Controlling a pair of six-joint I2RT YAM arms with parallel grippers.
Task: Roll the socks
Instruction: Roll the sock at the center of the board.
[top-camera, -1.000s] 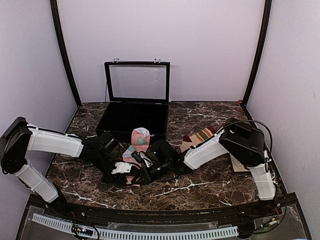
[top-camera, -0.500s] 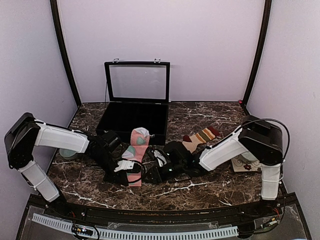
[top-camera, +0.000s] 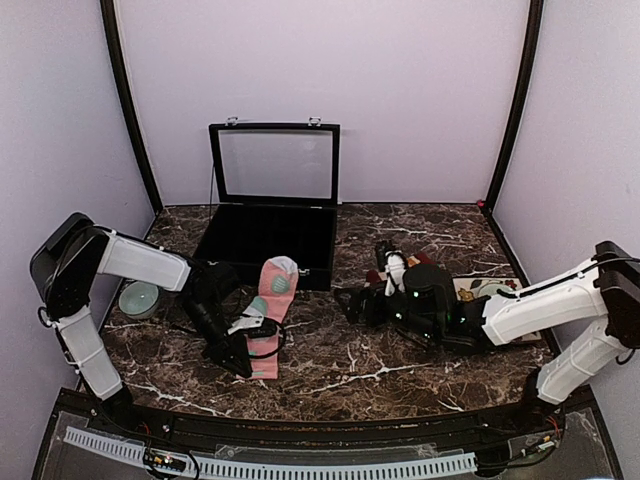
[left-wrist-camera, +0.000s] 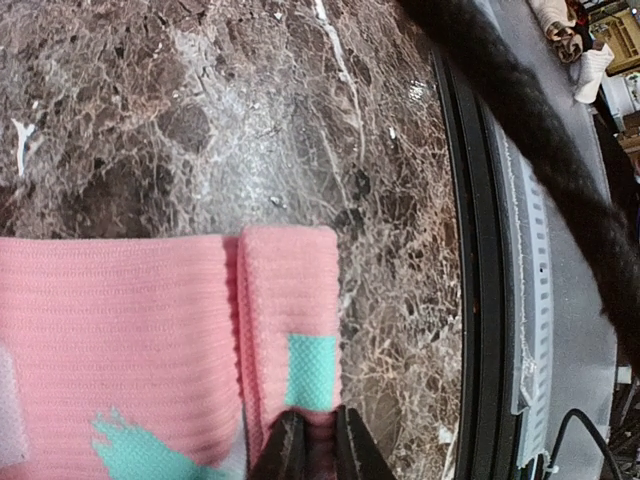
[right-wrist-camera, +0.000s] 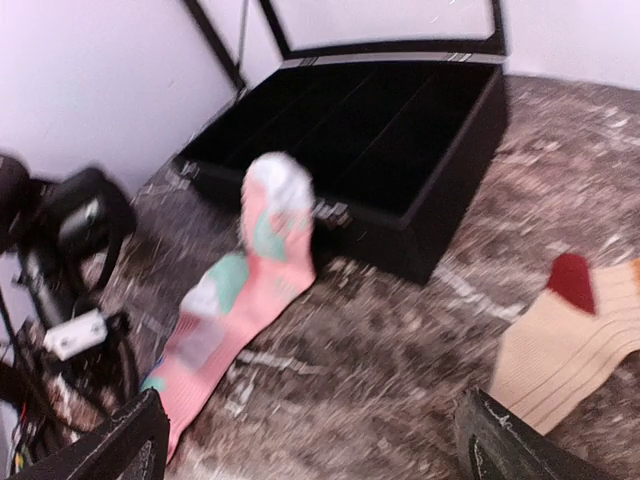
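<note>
Left gripper (left-wrist-camera: 312, 448): fingers together, clamped on the near end of the pink sock (top-camera: 270, 312), where the fabric is folded back over itself into a narrow doubled band. In the left wrist view that fold lies at lower centre, with a mint-teal patch just above the fingertips. In the overhead view this gripper sits low at lower left of centre, on the marble table (top-camera: 340, 375).

A small pale bowl (top-camera: 140, 298) stands at the far left, beside the left arm.

The pink sock lies lengthwise, its grey toe propped up against the front wall of the black box (top-camera: 265, 240). The box stands at upper centre, lid raised upright.

Right gripper (top-camera: 358, 303): fingers wide apart, holding nothing, right of centre, well apart from the pink sock.

The tan sock (right-wrist-camera: 565, 345) lies flat at the right edge of the right wrist view, maroon patch uppermost. In the overhead view the right arm largely hides it.
</note>
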